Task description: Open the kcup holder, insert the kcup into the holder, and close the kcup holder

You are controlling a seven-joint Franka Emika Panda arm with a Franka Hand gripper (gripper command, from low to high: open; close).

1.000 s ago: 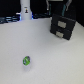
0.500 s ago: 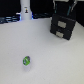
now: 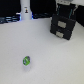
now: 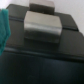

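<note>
The kcup holder (image 3: 63, 26) is a black box with two stacked front panels, standing at the back on the exterior view's right; both panels look pushed in. The kcup (image 3: 26, 61), a tiny green and blue pod, lies alone on the white table well in front and toward the exterior view's left. My gripper (image 3: 65, 10) hangs just above the holder's top, and its fingers are pale with teal strips. In the wrist view the holder's black surface (image 4: 45, 62) fills the picture at close range, with a grey block (image 4: 43, 27) on it.
A tall white column stands at the back on the exterior view's left, beside dark clutter along the table's (image 3: 50, 60) far edge. A teal shape (image 4: 4, 27) shows at the wrist view's border; it is the pad of one of my gripper fingers.
</note>
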